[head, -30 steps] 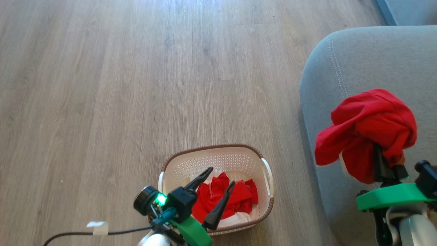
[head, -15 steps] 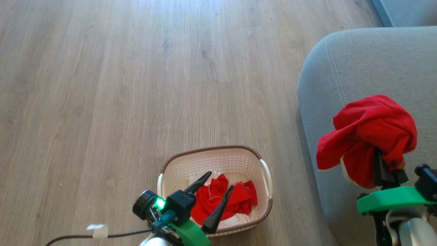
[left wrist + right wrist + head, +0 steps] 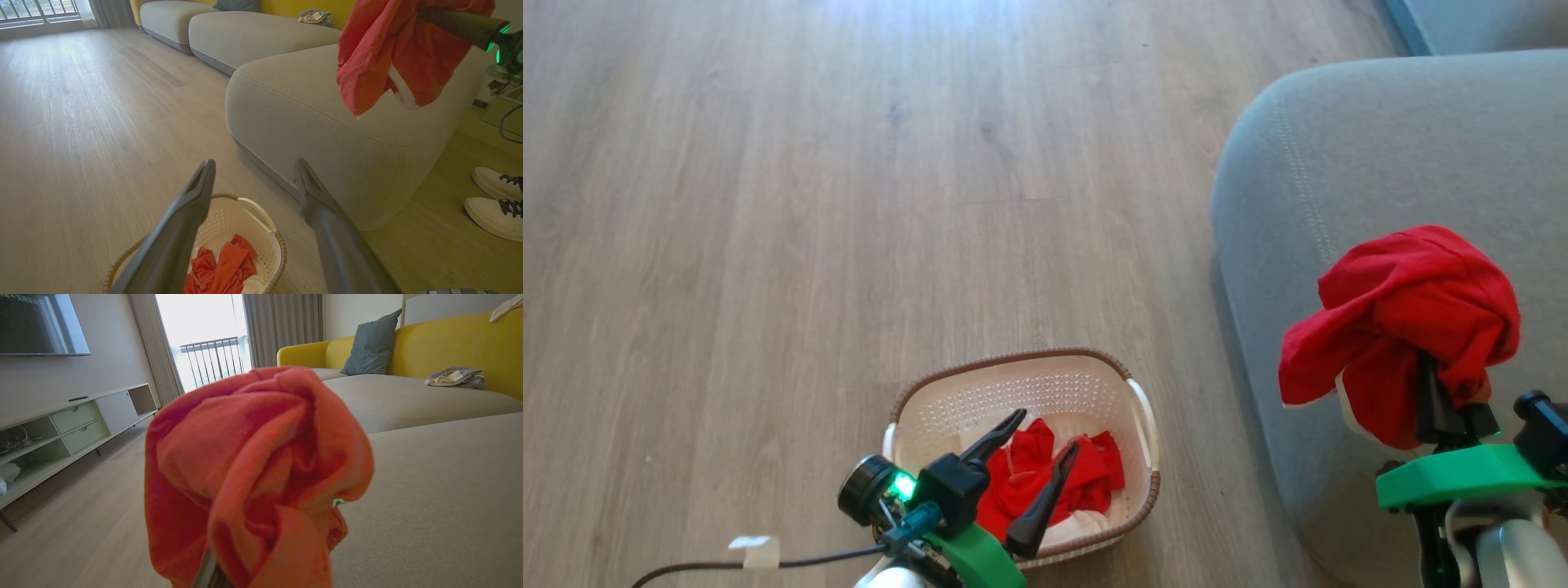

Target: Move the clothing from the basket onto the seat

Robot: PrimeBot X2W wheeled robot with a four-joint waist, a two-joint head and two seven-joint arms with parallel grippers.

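Observation:
Low on the wooden floor stands the basket (image 3: 1013,359), cream with a brown rim, holding red and white clothing (image 3: 1045,482). My left gripper (image 3: 1049,429) hovers above that clothing, open and empty; the left wrist view has its fingers (image 3: 254,163) spread over the basket (image 3: 278,249). My right gripper (image 3: 1425,359) is shut on a bunched red garment (image 3: 1405,310) that drapes over its fingertips and hides them. It hangs above the front corner of the grey seat (image 3: 1339,163). In the right wrist view the garment (image 3: 253,465) covers the fingers.
A cable with a white tag (image 3: 756,549) runs to my left gripper at the lower left. Beside the seat stand a person's white shoes (image 3: 494,196). Further off are a TV cabinet (image 3: 73,424), a yellow sofa back (image 3: 449,347) and a crumpled cloth (image 3: 455,377).
The head camera has shifted, so basket and seat sit further left in the picture. The right gripper keeps hold of the garment, now slightly further over the seat. The left gripper stays open.

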